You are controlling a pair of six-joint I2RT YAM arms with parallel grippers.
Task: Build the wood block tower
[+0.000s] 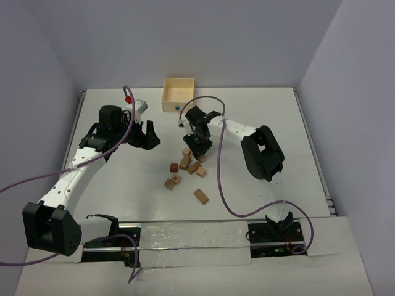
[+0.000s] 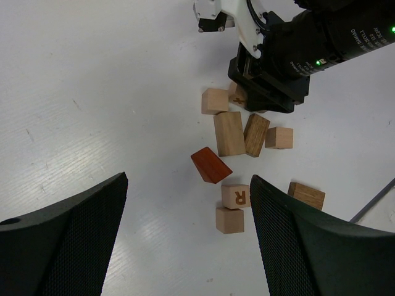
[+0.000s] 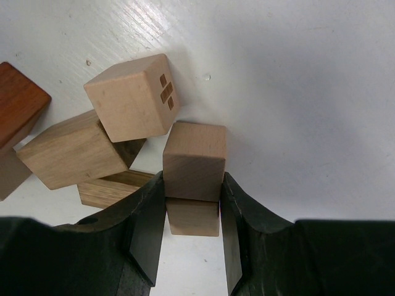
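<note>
a: top view first. wood blocks (image 1: pixel 185 163) all loose mid-worktop (image 1: pixel 123 191), btw the two arms. no tower up yet, far as i can see.
b: right claw (image 1: pixel 199 150) is down at the far edge of the pile. left claw (image 1: pixel 147 137)?
a: off to the left, well apart from the pile, nothing in it.
b: left wrist view now. its jaws stand wide apart, bare worktop btw them. red block (image 2: pixel 211 164) and the lettered cube (image 2: pixel 235 195) sit ahead of it, untouched.
a: right arm's black body hides whatever it's got from here tho.
b: right wrist view settles it: jaws clamped on a pale cube (image 3: pixel 194 159), one pad each side.
a: trouble spots? the slotted cube (image 3: pixel 133 98) sits right at its corner, touching or v. close. lift crooked and that one gets dragged or tipped.
b: also a second block (image 3: pixel 192 217) shows just below the held one, btw the jaws. can't tell if the cube sits on it. if the pads catch both, it prob. comes up skewed and drops.
a: and the grip looks near the tips, so a quick swing could let it twist out.
</note>
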